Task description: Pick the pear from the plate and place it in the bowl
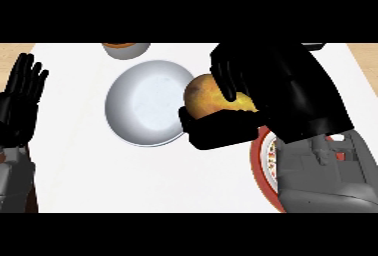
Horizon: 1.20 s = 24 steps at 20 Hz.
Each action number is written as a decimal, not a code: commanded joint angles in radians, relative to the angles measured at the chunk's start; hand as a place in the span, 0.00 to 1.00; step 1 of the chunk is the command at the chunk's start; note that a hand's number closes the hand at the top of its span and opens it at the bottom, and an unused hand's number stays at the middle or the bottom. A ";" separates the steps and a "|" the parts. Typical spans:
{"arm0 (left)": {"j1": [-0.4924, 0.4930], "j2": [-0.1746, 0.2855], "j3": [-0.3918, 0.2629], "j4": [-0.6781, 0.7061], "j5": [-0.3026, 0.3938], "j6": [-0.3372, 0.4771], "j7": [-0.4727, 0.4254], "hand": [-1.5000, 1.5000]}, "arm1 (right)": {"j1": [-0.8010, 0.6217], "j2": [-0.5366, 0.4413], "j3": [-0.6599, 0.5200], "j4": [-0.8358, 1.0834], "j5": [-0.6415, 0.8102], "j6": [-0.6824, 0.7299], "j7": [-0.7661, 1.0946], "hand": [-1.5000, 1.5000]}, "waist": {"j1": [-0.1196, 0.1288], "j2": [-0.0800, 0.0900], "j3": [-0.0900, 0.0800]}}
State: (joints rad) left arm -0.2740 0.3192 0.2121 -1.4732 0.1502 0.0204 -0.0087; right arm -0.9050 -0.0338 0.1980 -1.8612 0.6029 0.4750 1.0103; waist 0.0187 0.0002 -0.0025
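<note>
Bowl (145,105), white, round, sits mid-counter (148,175); taken as reference. Pear (209,95), yellow-orange with brown mottling, is at the bowl's right rim, its left side overlapping that rim in the head view. Height above the counter can't be judged. Right hand (277,75) is closed round the pear: fingers (225,75) curled over the top and far side, thumb (220,131) wrapped beneath, so only the pear's bowl-facing side shows. Plate (263,165), red-rimmed with a patterned border, lies to the lower right of the bowl, mostly covered by the right forearm. Pear is not over its visible part. Left hand (22,95) rests well to the left of the bowl at the view's edge, fingers straight and upright, holding nothing. Small grey dish (125,49) with orange contents sits just beyond the bowl's far side, partly cut off.
</note>
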 commanded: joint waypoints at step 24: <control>-0.032 -0.046 -0.039 0.004 -0.046 0.020 -0.017 0.50 | -0.089 0.034 0.313 0.899 -0.225 -0.910 -0.195 0.00 | 0.036 0.013 0.003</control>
State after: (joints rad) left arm -0.2882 0.2928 0.1938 -1.4714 0.1261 0.0196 -0.0248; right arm -0.9843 -0.0014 0.5111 -1.0119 0.4678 -0.2812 0.8809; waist 0.0451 0.0111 -0.0003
